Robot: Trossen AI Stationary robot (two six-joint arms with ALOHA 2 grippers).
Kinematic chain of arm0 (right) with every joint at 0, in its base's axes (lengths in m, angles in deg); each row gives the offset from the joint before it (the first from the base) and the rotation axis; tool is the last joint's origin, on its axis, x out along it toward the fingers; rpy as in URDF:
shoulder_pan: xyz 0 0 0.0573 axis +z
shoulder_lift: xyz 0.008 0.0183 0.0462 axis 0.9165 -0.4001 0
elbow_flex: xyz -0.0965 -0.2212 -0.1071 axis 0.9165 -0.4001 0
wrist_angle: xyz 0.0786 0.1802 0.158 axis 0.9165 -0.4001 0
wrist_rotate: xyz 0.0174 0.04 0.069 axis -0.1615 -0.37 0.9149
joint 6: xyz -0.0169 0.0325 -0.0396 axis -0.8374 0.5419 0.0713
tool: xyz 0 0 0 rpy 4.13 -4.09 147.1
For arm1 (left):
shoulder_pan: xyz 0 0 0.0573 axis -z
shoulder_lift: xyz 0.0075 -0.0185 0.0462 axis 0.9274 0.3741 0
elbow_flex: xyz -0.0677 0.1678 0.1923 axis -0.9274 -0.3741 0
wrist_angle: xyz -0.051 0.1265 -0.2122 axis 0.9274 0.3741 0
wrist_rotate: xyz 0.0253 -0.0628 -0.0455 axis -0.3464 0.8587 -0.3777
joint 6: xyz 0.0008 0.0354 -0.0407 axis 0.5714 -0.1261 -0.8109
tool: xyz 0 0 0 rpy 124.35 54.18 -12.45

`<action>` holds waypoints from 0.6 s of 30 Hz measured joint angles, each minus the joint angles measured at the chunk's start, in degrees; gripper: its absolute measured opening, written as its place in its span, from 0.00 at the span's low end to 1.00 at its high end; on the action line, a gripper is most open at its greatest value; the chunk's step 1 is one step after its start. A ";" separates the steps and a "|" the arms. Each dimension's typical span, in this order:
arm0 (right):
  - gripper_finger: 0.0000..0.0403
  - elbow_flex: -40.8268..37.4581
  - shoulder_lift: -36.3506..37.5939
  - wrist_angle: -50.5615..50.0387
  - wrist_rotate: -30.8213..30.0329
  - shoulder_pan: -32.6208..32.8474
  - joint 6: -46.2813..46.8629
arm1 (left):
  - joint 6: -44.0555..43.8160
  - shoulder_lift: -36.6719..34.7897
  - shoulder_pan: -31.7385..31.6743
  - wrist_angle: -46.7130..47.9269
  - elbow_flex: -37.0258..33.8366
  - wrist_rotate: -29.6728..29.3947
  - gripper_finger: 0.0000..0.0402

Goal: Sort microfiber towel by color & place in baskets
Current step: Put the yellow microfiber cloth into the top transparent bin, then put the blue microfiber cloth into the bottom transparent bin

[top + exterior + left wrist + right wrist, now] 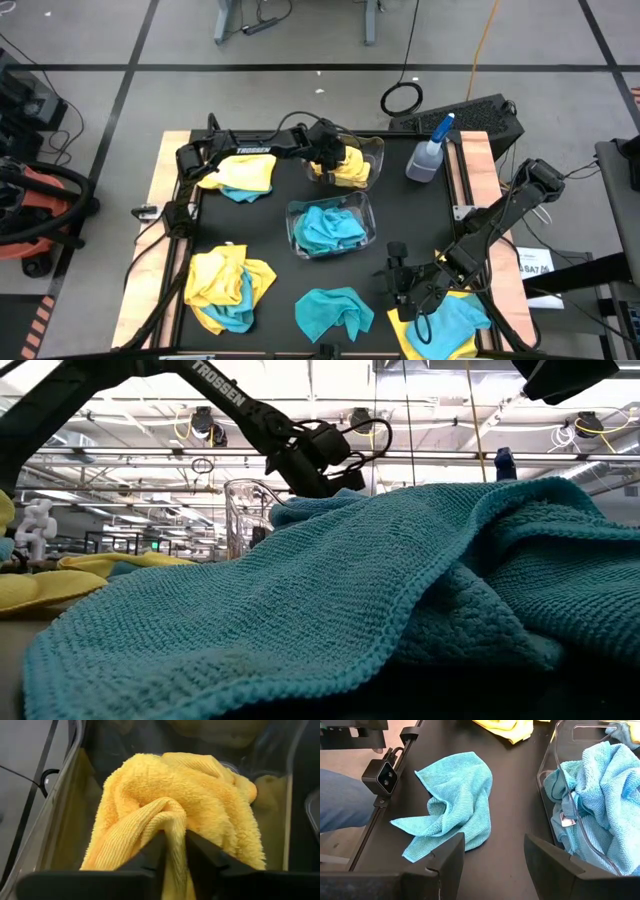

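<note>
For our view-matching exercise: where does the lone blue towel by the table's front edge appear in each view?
High: the blue towel lies bottom centre, below the basket of blue towels.
Low: fills the foreground.
Left wrist: not in it.
Right wrist: left of centre.
Shared landmark: that basket, at the right of the right wrist view.

Reads "TROSSEN" in white capitals along the dark left arm (220, 392) in the low view, and again, smaller, on that arm near the table's far left corner in the high view.
</note>
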 joint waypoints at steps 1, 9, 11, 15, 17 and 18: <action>0.49 0.02 0.00 0.04 0.00 0.00 0.01 | -0.62 -0.19 -0.02 0.00 0.02 0.00 0.25; 0.49 0.00 0.00 0.17 0.00 0.00 -0.08 | -5.13 -3.35 0.61 2.44 3.26 0.45 0.57; 0.49 0.02 0.00 0.58 -0.04 0.00 -0.73 | -5.15 -4.95 1.18 3.84 4.13 0.87 0.61; 0.49 0.02 0.00 1.69 0.05 0.00 -2.56 | -5.15 -8.64 2.79 6.42 5.55 1.27 0.64; 0.49 0.02 0.00 2.25 0.04 0.00 -3.90 | -5.15 -11.09 3.85 8.06 5.60 1.27 0.64; 0.49 0.02 -0.15 2.91 0.04 0.02 -4.42 | -5.13 -12.20 4.49 8.93 5.60 1.27 0.64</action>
